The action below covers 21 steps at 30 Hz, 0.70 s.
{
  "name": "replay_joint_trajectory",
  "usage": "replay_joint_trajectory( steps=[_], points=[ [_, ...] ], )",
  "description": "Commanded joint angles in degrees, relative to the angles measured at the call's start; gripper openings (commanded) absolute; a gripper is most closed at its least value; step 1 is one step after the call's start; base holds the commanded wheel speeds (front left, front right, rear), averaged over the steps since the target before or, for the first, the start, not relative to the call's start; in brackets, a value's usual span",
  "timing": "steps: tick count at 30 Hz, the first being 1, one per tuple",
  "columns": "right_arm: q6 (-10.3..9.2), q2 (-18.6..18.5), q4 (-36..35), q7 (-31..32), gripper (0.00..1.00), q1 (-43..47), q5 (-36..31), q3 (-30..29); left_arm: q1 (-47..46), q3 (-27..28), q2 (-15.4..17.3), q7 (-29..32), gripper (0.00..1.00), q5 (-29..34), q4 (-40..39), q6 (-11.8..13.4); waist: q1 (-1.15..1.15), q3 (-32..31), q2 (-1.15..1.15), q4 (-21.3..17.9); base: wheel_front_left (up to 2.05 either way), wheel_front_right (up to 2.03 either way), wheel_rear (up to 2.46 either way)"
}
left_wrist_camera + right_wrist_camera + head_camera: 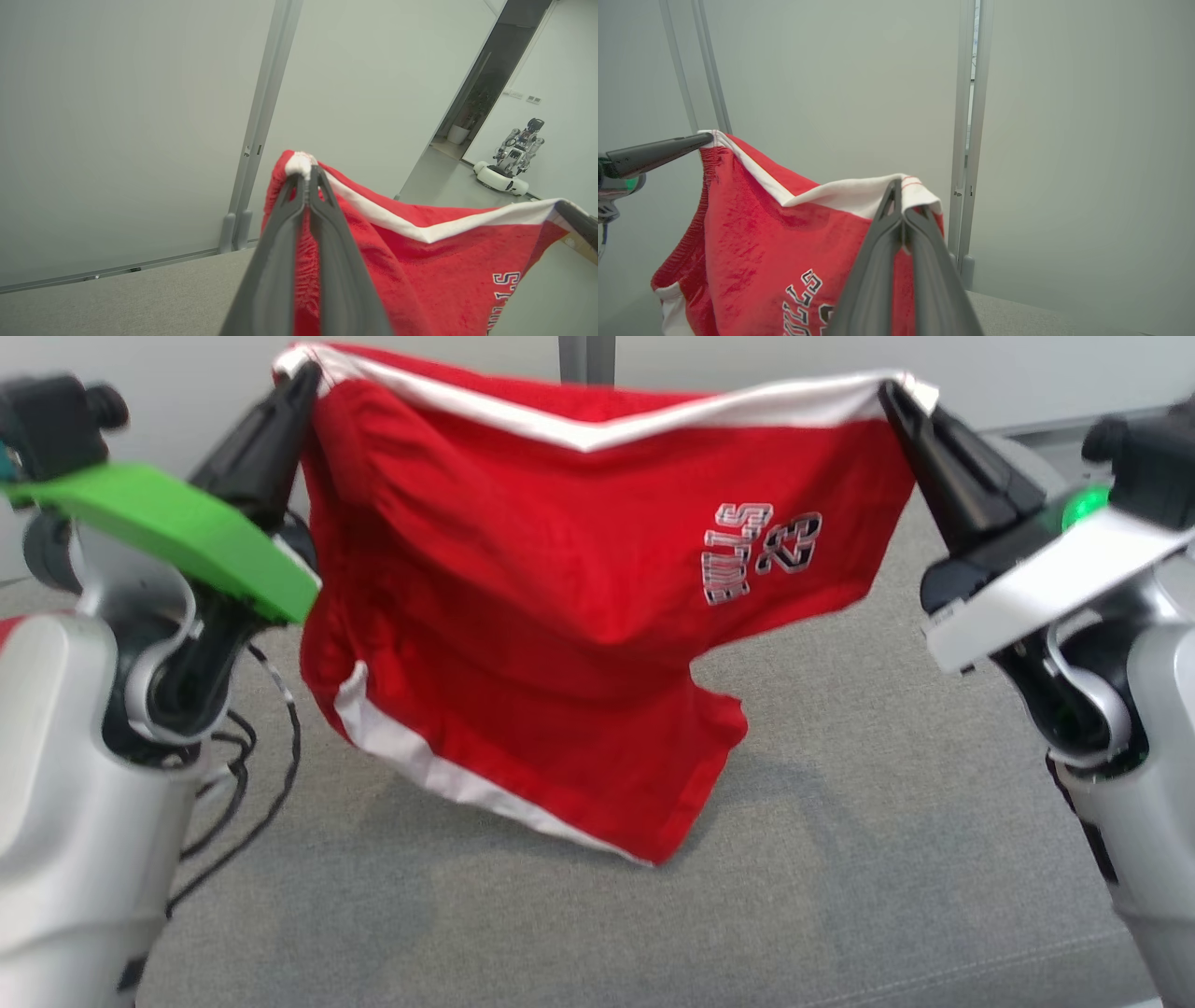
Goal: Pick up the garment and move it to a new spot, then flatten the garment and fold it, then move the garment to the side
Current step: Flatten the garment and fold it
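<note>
Pinched shut on top corners of shorts (523, 588) with left end effector (303, 373) and right end effector (892, 387); likely soft, light, floppy; best held by corners.

Likely a lab: second robot (510, 161) beyond

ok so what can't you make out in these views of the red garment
- The print on the garment: blurred in the head view, cut off by the bottom edge in the left wrist view, partly behind the right gripper in the right wrist view.
- The garment's lowest corner: the head view cannot settle whether it touches the grey surface.
- The distant robot: too small in the left wrist view.
</note>
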Motion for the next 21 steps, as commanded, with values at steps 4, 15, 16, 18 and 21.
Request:
replay_joint_trajectory(
  steps=[4, 15, 16, 18, 21],
  points=[
    [0.00, 2.2, 8.2, -1.8, 0.00, -13.9, 0.4, 1.2, -12.6, -0.8, 0.9, 2.1, 0.00, 3.2, 9.2, -0.6, 0.00, 10.7, -0.01, -2.6, 0.00, 0.00, 0.00],
    [0.00, 10.6, 26.1, -17.1, 0.00, -39.9, -3.3, 0.2, -39.8, -1.1, 4.6, -12.7, 0.00, 16.4, 27.5, -5.1, 0.00, 24.9, -0.01, -9.8, 0.00, 0.00, 0.00],
    [0.00, 10.9, 26.2, -17.6, 0.00, -39.7, -3.0, 1.2, -40.7, -1.3, 5.0, -14.2, 0.00, 16.8, 28.8, -5.7, 0.00, 26.0, -0.01, -10.3, 0.00, 0.00, 0.00],
    [0.00, 10.6, 25.9, -18.3, 0.00, -37.7, -2.3, 4.2, -41.0, -1.3, 5.4, -17.4, 0.00, 16.8, 31.5, -6.7, 0.00, 28.1, -0.01, -10.9, 0.00, 0.00, 0.00],
    [0.00, 9.8, 25.0, -19.2, 0.00, -33.9, -0.8, 8.4, -38.0, -1.6, 5.8, -20.1, 0.00, 15.5, 35.9, -7.5, 0.00, 30.2, -0.01, -11.2, 0.00, 0.00, 0.00]
  ],
)
